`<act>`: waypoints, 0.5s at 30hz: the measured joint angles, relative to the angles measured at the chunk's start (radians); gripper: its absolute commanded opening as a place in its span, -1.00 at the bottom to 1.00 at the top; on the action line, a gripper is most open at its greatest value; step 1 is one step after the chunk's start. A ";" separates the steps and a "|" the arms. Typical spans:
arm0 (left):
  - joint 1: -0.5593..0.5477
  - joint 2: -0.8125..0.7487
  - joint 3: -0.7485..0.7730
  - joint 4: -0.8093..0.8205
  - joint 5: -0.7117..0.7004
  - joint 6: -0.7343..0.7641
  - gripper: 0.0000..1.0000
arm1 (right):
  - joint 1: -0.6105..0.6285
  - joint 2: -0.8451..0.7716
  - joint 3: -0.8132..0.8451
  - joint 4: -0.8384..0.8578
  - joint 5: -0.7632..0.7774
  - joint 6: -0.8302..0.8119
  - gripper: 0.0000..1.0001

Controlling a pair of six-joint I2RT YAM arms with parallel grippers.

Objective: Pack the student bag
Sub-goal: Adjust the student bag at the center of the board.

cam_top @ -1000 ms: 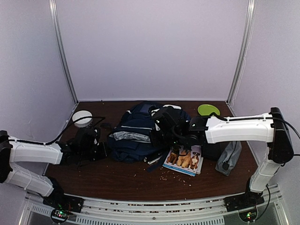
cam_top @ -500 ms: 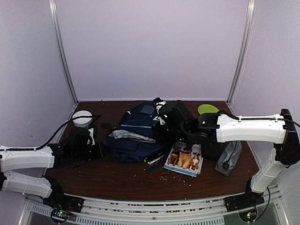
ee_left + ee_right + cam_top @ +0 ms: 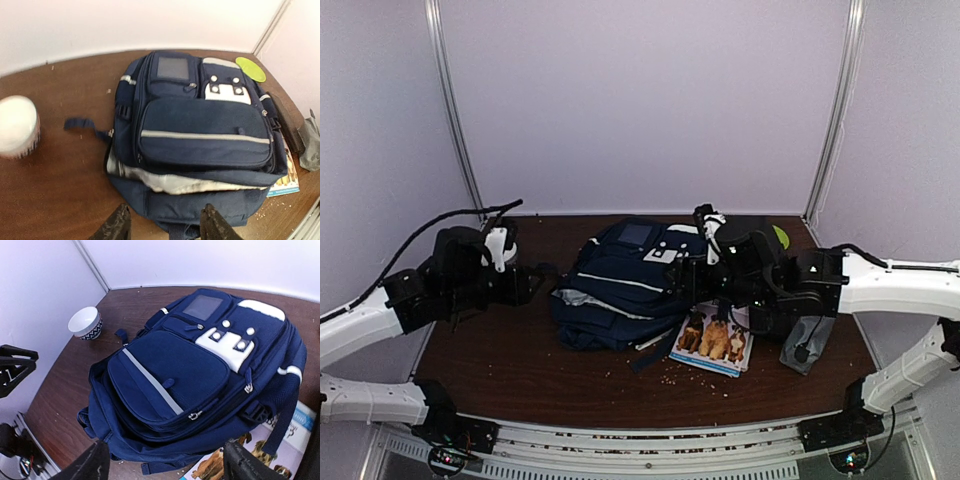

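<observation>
The student bag (image 3: 620, 285) lies flat on the brown table, front side up, a navy backpack with white stripes and a white buckle patch. Its main opening gapes a little toward the near side, showing light grey lining (image 3: 190, 182). My left gripper (image 3: 523, 282) hovers left of the bag, raised off the table. In the left wrist view the left gripper (image 3: 165, 217) is open above the bag (image 3: 200, 130), with nothing held. My right gripper (image 3: 688, 280) hangs over the bag's right edge. In its own view the right gripper (image 3: 167, 462) is open and empty above the bag (image 3: 185, 375).
A dog-picture book (image 3: 715, 340) lies partly under the bag's right corner. A grey pouch (image 3: 808, 335) sits right of it, and a green disc (image 3: 778, 235) at the back right. A white patterned bowl (image 3: 86, 322) stands back left. Crumbs dot the near table.
Both grippers have opened and let go. The left arm rose from the table; the right arm lifted and drew back to the right. The bag has settled flat.
</observation>
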 measured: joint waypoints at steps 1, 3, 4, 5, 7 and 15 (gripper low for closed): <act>-0.002 0.033 0.060 -0.019 0.003 0.055 0.68 | -0.019 -0.023 -0.040 0.013 -0.013 0.030 0.63; -0.016 0.113 0.187 -0.033 0.006 0.187 0.69 | -0.076 -0.060 -0.124 0.039 -0.042 0.097 0.65; -0.024 0.146 0.232 -0.032 0.013 0.251 0.69 | -0.109 -0.069 -0.160 0.051 -0.055 0.127 0.65; -0.033 0.175 0.262 -0.030 0.023 0.307 0.69 | -0.140 -0.072 -0.192 0.064 -0.071 0.164 0.65; -0.051 0.228 0.295 -0.029 0.047 0.430 0.70 | -0.205 -0.072 -0.245 0.096 -0.109 0.235 0.66; -0.085 0.339 0.270 -0.031 0.116 0.861 0.77 | -0.343 -0.012 -0.284 0.203 -0.237 0.402 0.66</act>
